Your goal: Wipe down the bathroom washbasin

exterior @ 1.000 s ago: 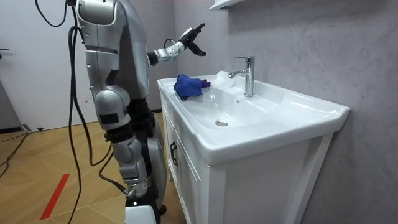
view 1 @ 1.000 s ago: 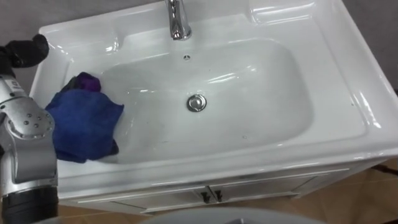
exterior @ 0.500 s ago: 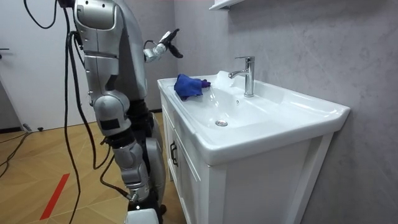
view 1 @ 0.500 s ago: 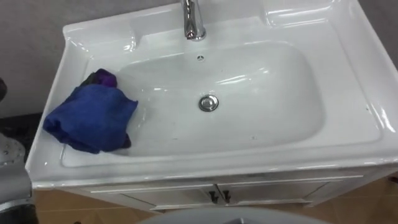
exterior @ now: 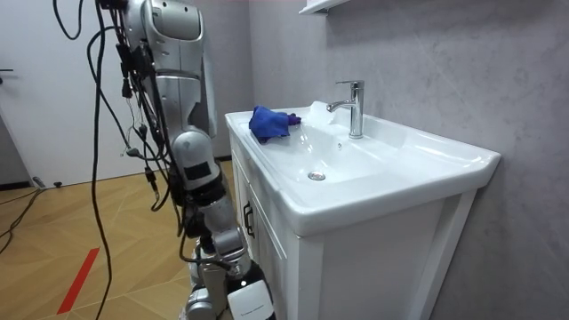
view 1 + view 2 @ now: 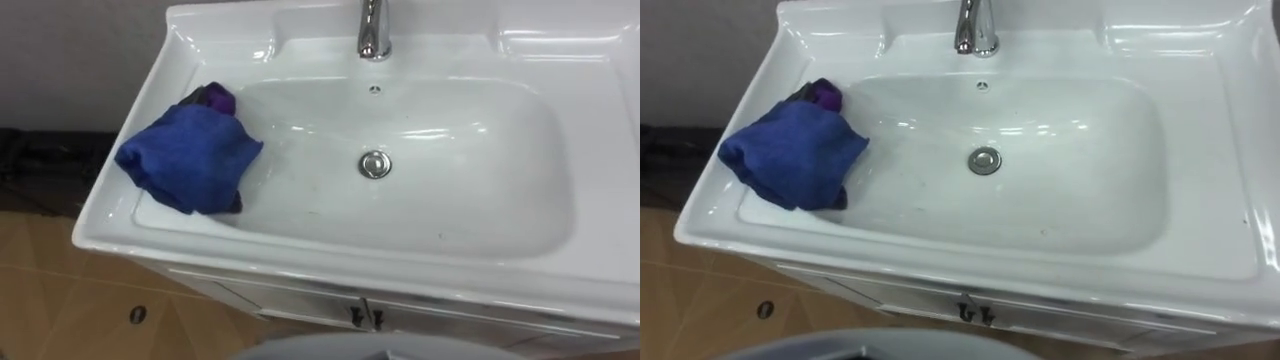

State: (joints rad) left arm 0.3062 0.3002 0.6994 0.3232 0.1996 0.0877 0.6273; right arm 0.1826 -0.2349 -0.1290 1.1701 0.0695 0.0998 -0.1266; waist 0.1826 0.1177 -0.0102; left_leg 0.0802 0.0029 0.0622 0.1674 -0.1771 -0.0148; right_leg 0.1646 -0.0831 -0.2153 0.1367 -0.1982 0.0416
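The fingers I cannot judge at this moment: whether they are spread, pressed together or pinching something, I cannot tell. What I can say is that no finger is on the blue cloth [image 6: 188, 160]. It lies bunched and free on the left slope of the basin [image 6: 470, 215], partly up on the rim, so it is out of any grasp and well apart from the drain [image 6: 375, 164] and the faucet [image 6: 373, 30]. A small purple piece [image 6: 215, 97] looks out from under its far edge. In the room view the robot stands in front of the cabinet [image 5: 356, 267], at the room view's left. I judge the wiping is not finished, or the cloth was only put down.

The dangers I see come from the next reach. The fingers must come in from outside over the rim. If they arrive too low they strike the porcelain; if they push outward, the cloth can slide over the rim to the floor. A shallow pinch would lift only the top fold. The purple piece may be dragged along. The surface looks glossy and maybe wet, so a pressing hand can slip toward the faucet.
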